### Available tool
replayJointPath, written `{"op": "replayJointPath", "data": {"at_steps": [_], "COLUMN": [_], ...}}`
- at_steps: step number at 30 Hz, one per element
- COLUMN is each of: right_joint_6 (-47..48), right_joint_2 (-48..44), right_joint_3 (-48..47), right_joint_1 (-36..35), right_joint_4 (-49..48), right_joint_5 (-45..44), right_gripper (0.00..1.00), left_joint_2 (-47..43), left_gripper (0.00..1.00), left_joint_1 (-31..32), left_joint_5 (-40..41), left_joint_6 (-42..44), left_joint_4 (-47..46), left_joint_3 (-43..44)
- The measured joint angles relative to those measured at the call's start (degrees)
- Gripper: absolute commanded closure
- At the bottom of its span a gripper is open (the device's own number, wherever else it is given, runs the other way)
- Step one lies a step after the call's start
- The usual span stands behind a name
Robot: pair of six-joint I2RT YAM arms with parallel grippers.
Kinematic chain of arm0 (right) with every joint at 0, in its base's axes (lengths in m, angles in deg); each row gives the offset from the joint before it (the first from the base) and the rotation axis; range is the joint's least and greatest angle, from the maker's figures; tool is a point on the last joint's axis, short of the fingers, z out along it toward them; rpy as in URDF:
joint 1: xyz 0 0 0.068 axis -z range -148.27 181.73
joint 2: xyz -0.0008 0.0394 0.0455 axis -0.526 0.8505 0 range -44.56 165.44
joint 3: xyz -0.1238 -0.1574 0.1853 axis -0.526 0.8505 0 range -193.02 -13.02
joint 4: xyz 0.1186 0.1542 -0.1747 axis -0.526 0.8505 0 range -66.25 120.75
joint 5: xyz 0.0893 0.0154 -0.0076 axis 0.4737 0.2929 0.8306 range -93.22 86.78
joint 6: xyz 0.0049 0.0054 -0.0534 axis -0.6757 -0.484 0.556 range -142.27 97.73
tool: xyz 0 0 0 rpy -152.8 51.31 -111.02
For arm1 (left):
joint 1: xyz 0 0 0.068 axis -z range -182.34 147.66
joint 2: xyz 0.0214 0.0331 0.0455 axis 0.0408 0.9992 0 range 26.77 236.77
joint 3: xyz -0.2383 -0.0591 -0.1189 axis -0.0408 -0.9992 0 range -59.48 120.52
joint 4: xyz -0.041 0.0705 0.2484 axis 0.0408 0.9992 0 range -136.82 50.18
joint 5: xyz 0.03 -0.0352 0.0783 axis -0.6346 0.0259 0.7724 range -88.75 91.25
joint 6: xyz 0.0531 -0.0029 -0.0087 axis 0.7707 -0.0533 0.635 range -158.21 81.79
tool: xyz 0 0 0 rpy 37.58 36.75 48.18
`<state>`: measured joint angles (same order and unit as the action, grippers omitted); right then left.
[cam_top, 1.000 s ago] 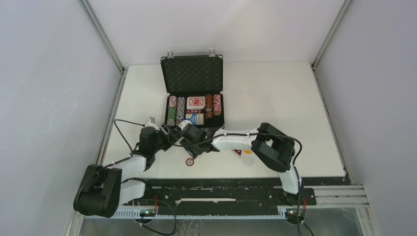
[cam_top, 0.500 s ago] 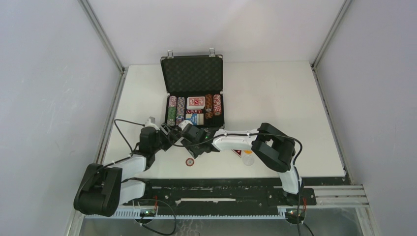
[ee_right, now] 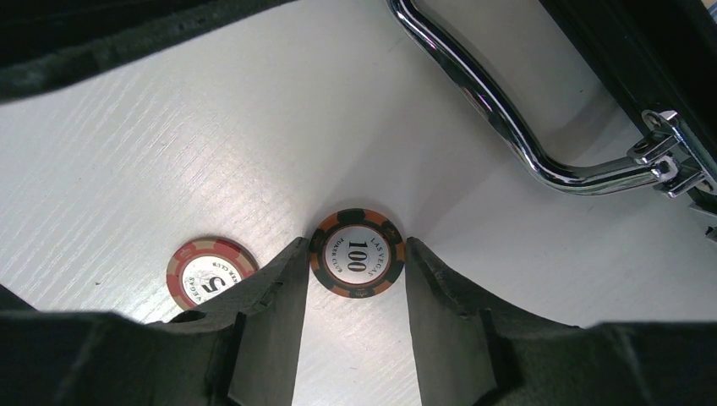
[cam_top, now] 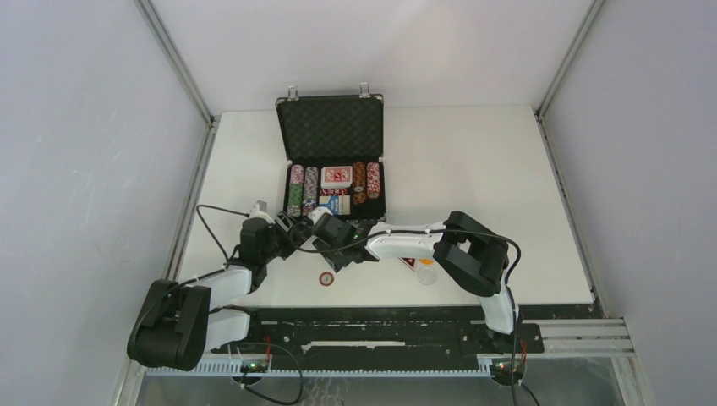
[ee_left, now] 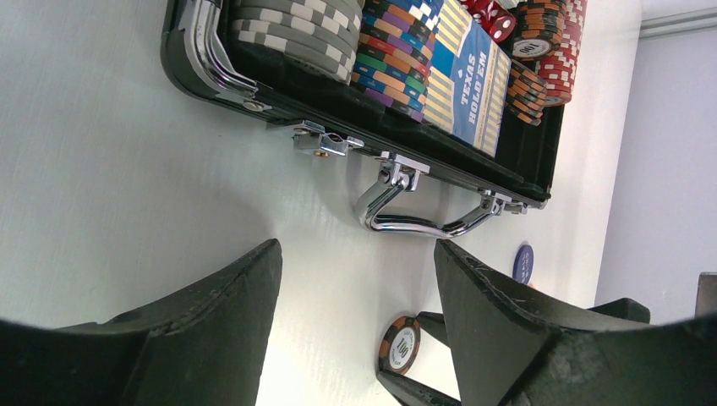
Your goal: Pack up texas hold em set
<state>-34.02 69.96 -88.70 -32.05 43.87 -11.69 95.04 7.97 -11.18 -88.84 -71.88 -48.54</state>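
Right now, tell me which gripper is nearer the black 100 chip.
Right. The right gripper straddles the 100 chip, a finger at each edge; the left gripper hangs open, set apart from it.

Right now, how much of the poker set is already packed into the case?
Mostly packed: chip rows, cards and dice sit in the open case. In hand: nothing yet; the right jaws are closing on the 100 chip; the left jaws are open, empty. Left, at least: the red chip, the blue button, closing the lid.
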Motion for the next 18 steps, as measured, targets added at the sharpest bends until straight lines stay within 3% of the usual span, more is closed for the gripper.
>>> {"op": "replayJointPath", "data": {"at_steps": [18], "right_joint_6": [-0.2], "right_joint_2": [-0.4], "right_joint_3": [0.3], "right_joint_1": [0.4], "right_joint_4": [0.6], "right_joint_5": [0.1], "right_gripper": [0.52], "left_joint_2": [0.0], "left_gripper": [0.27], "left_joint_1": [0.0], "left_joint_5": [-0.1], "left_joint_6": [0.0], "left_joint_4": [0.0], "left_joint_3": [0.0]}}
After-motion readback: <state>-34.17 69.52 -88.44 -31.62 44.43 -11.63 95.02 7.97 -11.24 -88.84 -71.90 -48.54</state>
